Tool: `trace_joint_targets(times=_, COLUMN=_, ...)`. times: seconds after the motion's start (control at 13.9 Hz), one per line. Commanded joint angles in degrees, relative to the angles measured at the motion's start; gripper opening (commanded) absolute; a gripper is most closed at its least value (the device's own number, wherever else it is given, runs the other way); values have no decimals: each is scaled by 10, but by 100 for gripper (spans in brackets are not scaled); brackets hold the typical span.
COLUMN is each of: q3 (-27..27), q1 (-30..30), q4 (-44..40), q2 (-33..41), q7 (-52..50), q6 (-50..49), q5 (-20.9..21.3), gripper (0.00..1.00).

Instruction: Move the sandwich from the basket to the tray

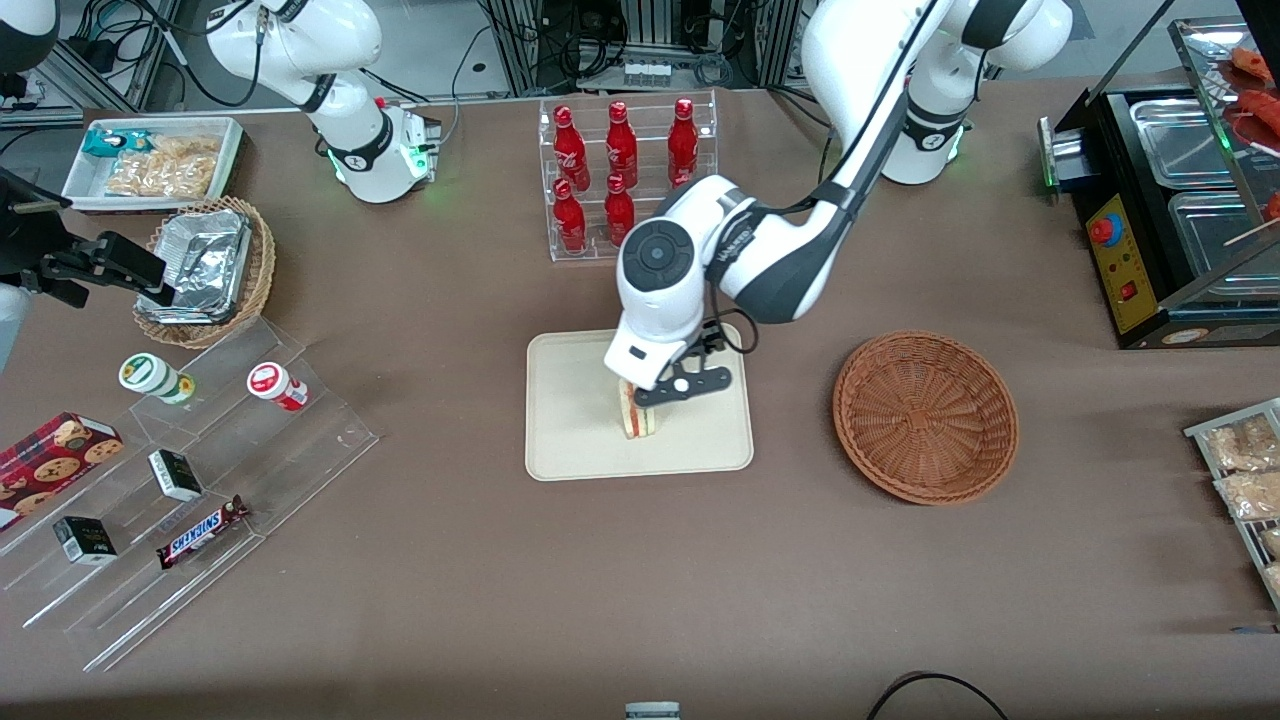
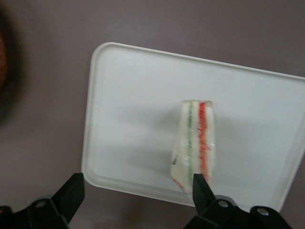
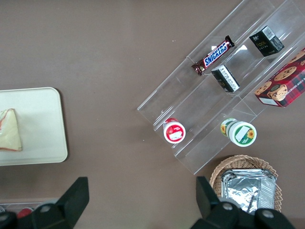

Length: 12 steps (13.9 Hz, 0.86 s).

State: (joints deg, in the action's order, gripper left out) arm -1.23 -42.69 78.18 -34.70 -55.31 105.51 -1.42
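The front view looks steeply down over the whole brown worktop [image 1: 640, 590]. The left wrist view hangs close above the flat cream-beige rectangular tray [image 2: 138, 109], probably facing straight down, past the hand [image 2: 138, 200]. The right wrist view also faces down, sharing that tray's end.

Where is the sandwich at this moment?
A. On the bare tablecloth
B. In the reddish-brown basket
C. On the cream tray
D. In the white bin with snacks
C. The sandwich stands on its edge on the tray, under the open gripper; the basket holds nothing.
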Motion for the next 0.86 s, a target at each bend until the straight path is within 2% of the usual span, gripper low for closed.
trace_joint_targets(times=0.0, q3=-11, q1=26, q4=12, q2=25, q7=-7, q6=-73, q5=5, gripper=100)
trace_joint_targets(times=0.29, q3=-11, q1=91, q4=55, q2=67, q7=5, q6=-90, q5=9, gripper=100)
trace_joint_targets(times=0.79, q3=-11, q1=208, q4=181, q2=202, q7=238, q6=-107, q5=9, gripper=100)
